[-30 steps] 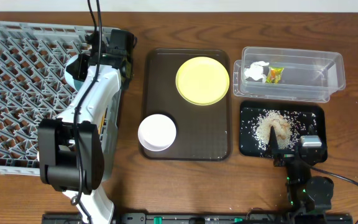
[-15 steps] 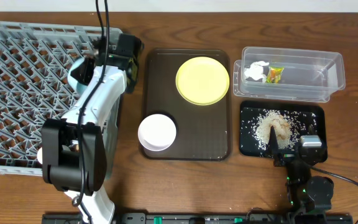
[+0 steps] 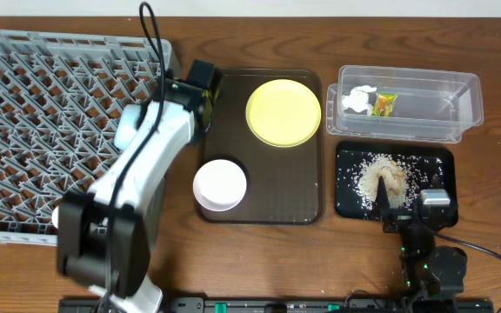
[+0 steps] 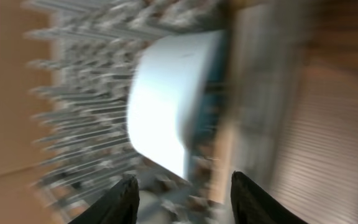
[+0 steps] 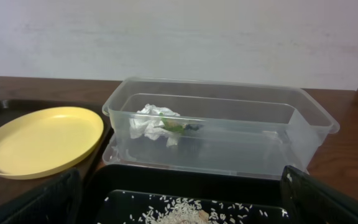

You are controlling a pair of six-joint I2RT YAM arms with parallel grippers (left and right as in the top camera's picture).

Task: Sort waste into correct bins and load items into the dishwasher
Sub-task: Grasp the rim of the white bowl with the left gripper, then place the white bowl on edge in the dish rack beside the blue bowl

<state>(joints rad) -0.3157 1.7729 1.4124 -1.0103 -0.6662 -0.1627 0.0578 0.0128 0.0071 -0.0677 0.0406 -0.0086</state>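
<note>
Grey plastic lattice rack [image 3: 24, 104], low walls. Smooth light blue bowl [image 4: 166, 106] against it, blurred. Glossy round yellow plate [image 3: 283, 112]. Left gripper [image 4: 185, 190] fingers apart, holding the bowl. Right gripper [image 5: 179, 183] spread wide, empty.

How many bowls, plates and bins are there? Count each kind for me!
Bowls: 2 (white bowl, light blue bowl)
Plates: 1 (yellow plate)
Bins: 1 (clear tub)
Total: 4
</note>
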